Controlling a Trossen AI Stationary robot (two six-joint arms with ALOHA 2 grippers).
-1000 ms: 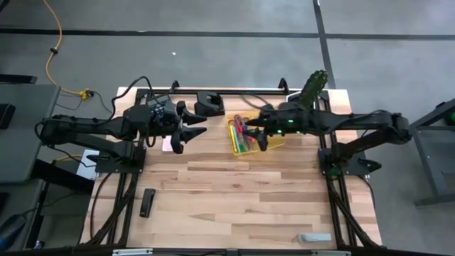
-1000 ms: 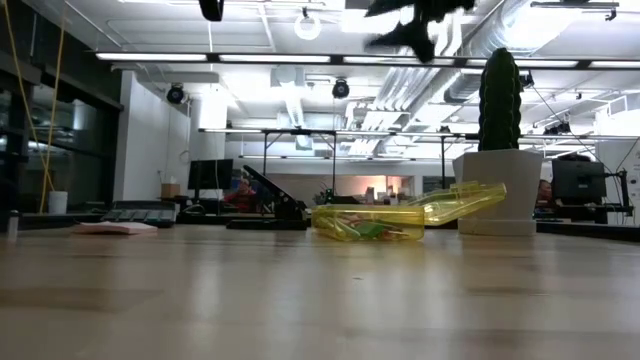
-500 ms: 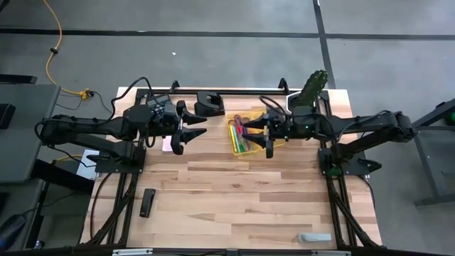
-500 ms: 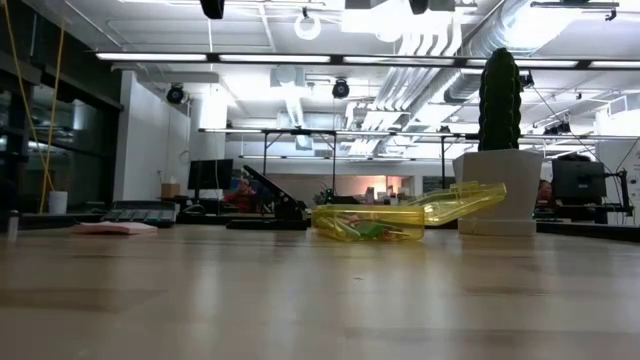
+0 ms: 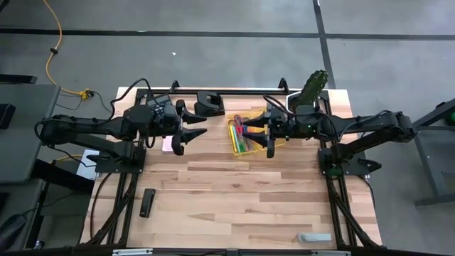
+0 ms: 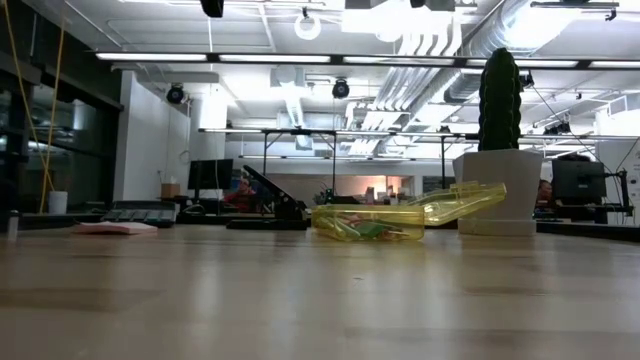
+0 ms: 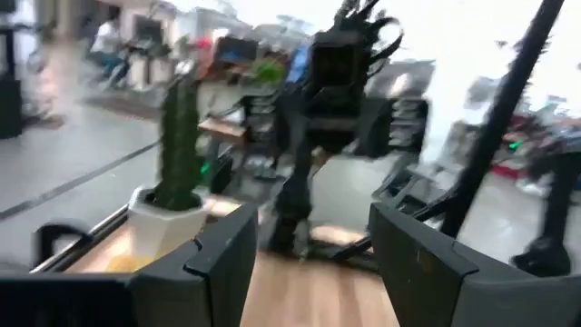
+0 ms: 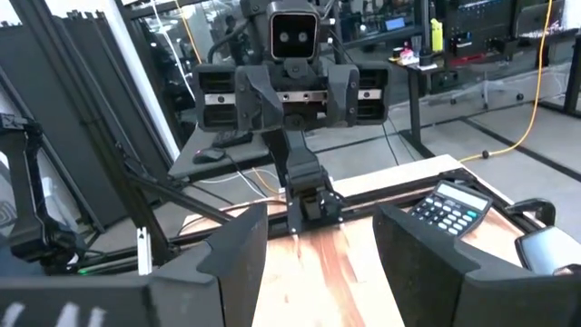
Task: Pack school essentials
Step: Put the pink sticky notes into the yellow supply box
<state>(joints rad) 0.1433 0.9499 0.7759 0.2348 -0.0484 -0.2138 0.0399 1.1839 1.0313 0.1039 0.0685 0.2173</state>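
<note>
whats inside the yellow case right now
In the yellow case, the high view shows red-handled scissors and some pencils, teal and yellow among them. The right tool hangs over its right edge, hiding that part; the smaller bits cannot be told apart.

Legible text: none. No word, brand, number or sign can be read in any view. The calculator on the table shows pale keys, but its markings are too small to read.

Robotics lab, open-plan.
Exposed ceiling ducts, strip lights, monitors on benches, grey floor around the wooden worktop.
</note>
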